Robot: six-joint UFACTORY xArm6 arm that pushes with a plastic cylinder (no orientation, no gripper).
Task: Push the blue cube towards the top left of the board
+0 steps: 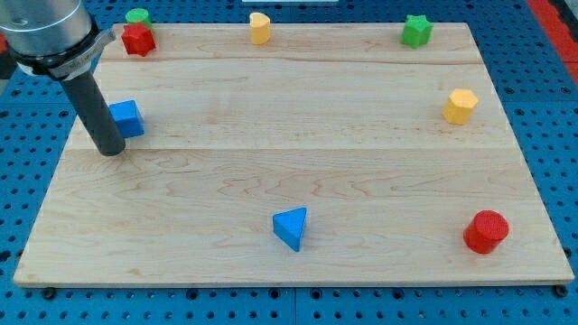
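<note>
Blue cube (pixel 126 118) bright, slightly skewed, at board's (pixel 289 171) left edge, my tip (pixel 109 151) touching its lower-left side

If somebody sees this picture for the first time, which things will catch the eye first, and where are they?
First comes the thick dark rod at the view's left, with my tip on the wooden board just left of the blue cube and a little below it, close against it. Next are the bright blocks: a red block with a green block behind it at the top left corner, and a blue triangular block near the bottom middle.
</note>
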